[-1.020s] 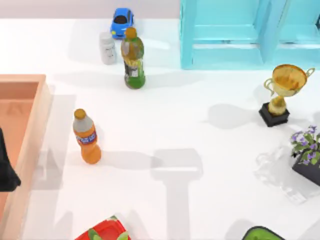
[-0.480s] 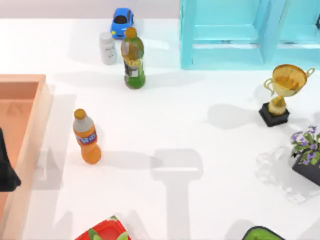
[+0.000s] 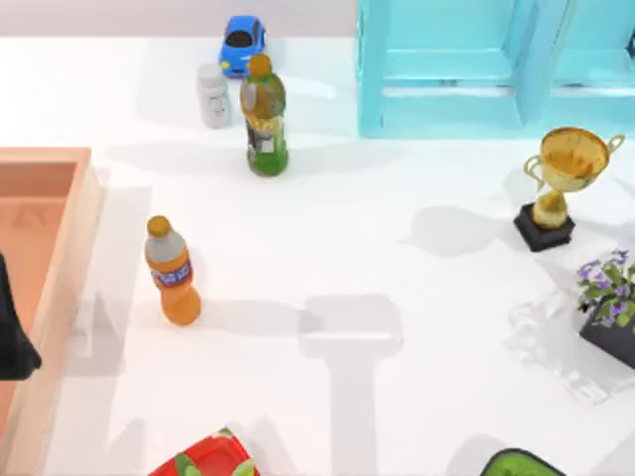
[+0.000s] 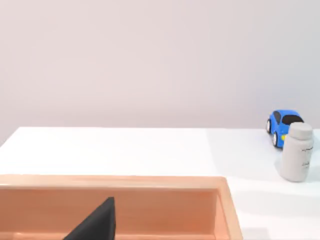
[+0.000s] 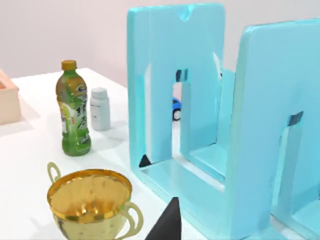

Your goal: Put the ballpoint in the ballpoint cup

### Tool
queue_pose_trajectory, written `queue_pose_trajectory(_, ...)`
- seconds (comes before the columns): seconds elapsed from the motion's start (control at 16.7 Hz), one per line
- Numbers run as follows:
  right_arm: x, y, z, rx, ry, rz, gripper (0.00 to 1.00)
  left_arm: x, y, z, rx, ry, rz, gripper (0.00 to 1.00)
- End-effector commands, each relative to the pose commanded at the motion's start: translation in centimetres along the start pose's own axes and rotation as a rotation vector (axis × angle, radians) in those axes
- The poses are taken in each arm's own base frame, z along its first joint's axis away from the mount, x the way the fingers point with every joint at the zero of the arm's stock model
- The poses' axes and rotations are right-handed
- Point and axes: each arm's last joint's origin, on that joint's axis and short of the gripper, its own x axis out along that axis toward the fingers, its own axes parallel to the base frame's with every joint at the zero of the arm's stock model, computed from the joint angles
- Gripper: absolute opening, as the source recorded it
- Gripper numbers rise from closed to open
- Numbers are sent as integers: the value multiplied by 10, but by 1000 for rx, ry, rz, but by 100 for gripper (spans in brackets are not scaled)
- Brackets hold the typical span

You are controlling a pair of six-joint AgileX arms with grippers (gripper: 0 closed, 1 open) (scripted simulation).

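orange bottle [image 3: 173,273] | green bottle [image 3: 264,117] | blue toy car [image 3: 241,43] | gold trophy [image 3: 559,177] | cyan rack [image 3: 486,64]

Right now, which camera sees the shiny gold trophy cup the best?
The top view: the whole gold trophy shows there, cup, handles and black base, standing at the table's right side near the blue rack. The right wrist view shows its bowl and handles up close, the base cut off.

My left gripper [image 3: 12,332] hangs low at the table's far left edge, a dark mass in the top view; one black fingertip [image 4: 97,222] juts up in my left wrist view. One dark fingertip [image 5: 167,225] of my right gripper pokes up in my right wrist view.
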Motion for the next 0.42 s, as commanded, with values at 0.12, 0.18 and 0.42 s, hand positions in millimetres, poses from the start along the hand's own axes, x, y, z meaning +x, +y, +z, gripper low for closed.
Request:
queue_pose_trajectory(0.12,0,0,0,0,0,0,100,0,0,0,0,0,0,100)
queue_pose_trajectory(0.18,0,0,0,0,0,0,100,0,0,0,0,0,0,100)
queue_pose_trajectory(0.42,0,0,0,0,0,0,100,0,0,0,0,0,0,100)
